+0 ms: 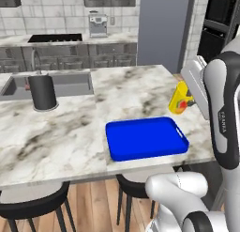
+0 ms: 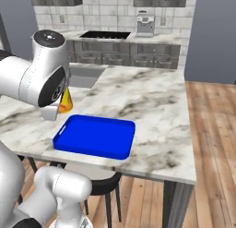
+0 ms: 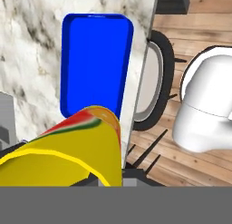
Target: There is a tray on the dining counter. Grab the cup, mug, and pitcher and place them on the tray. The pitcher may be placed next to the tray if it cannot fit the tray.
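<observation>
Left base view shows the blue tray point(image 1: 146, 138) bare on the dining counter point(image 1: 65, 132), so nothing is delivered yet. The yellow cup point(image 1: 180, 98) hangs tilted near the tray's far right corner, apparently lifted clear of the marble. In the hand view the cup point(image 3: 68, 150) sits close to the lens, the jaws clamped on it. Mug and pitcher remain to fetch.

The tray point(image 1: 146, 138) lies bare with open dining counter point(image 1: 61, 137) all around it, the black canister point(image 1: 43, 91) standing well apart by the sink point(image 1: 70, 83).
</observation>
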